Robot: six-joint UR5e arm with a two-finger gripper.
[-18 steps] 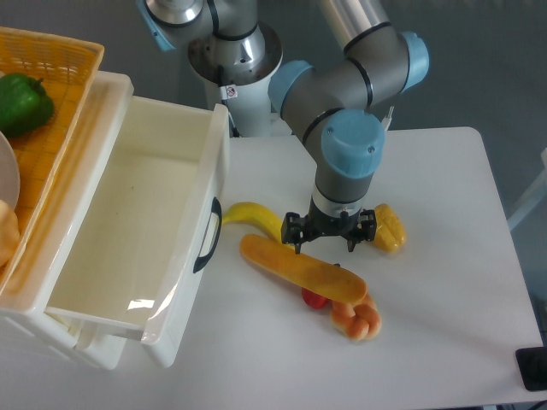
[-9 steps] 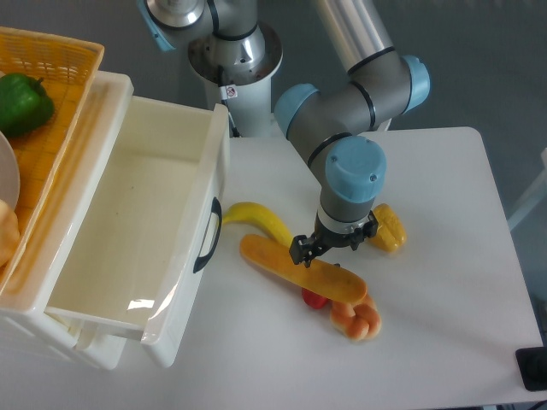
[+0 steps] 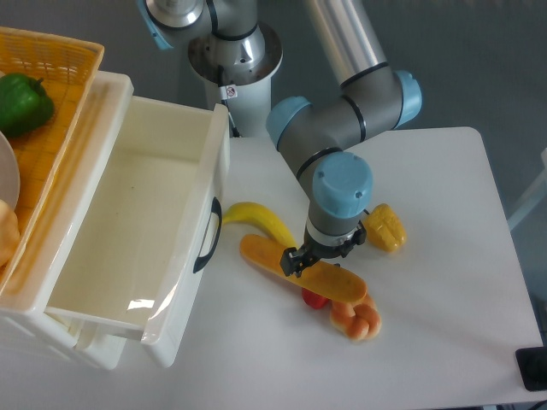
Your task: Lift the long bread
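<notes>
The long bread point(image 3: 299, 270) lies slantwise on the white desk point(image 3: 444, 282), its upper-left end near the white bin's point(image 3: 137, 248) black handle point(image 3: 206, 237) and its lower-right end touching a small knotted roll point(image 3: 357, 320). The gripper point(image 3: 309, 256) sits directly over the middle of the loaf, wrist pointing down; its jaws are visible beneath the blue-capped wrist, spread open above the loaf, not pinching it. A yellow banana point(image 3: 256, 220) curves just behind the loaf's left half, a small red item point(image 3: 313, 298) peeks out from under its front edge, and a yellow bell pepper point(image 3: 385, 228) lies to the right of the wrist. At far left, a green pepper point(image 3: 22, 102) rests in a yellow basket point(image 3: 51, 162).
</notes>
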